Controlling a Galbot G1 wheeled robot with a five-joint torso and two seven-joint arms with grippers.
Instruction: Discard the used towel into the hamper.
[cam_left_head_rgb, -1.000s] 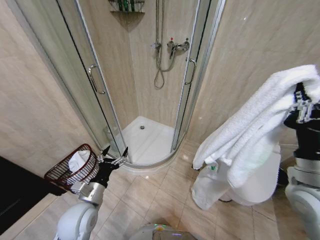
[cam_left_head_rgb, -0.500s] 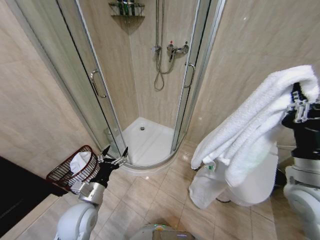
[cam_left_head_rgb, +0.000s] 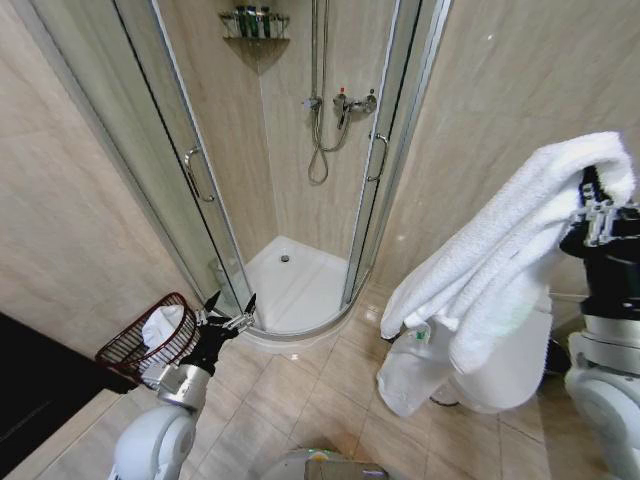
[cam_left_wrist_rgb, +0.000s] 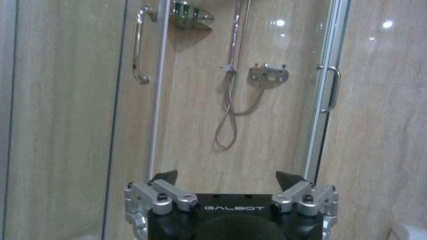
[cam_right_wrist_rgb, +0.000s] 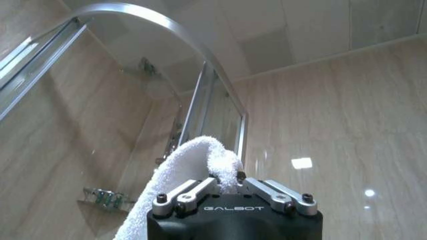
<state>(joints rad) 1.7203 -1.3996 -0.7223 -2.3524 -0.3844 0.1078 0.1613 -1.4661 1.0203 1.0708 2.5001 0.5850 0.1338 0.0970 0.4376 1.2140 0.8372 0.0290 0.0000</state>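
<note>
Right wrist view shows the right gripper (cam_right_wrist_rgb: 223, 182) pinched on a fold of the towel (cam_right_wrist_rgb: 183, 177), held high at the robot's right. In the head view the towel (cam_left_head_rgb: 500, 260) drapes down in a long soft fall. It looks light, limp and prone to swing; a grip on a bunched fold suits it. The left gripper (cam_left_head_rgb: 229, 307) hangs spread and empty beside the hamper (cam_left_head_rgb: 150, 345), low at the left, with white cloth inside.

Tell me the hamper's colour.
Dark reddish-brown wire; the hamper shows best in the head view, with something white inside.
</note>
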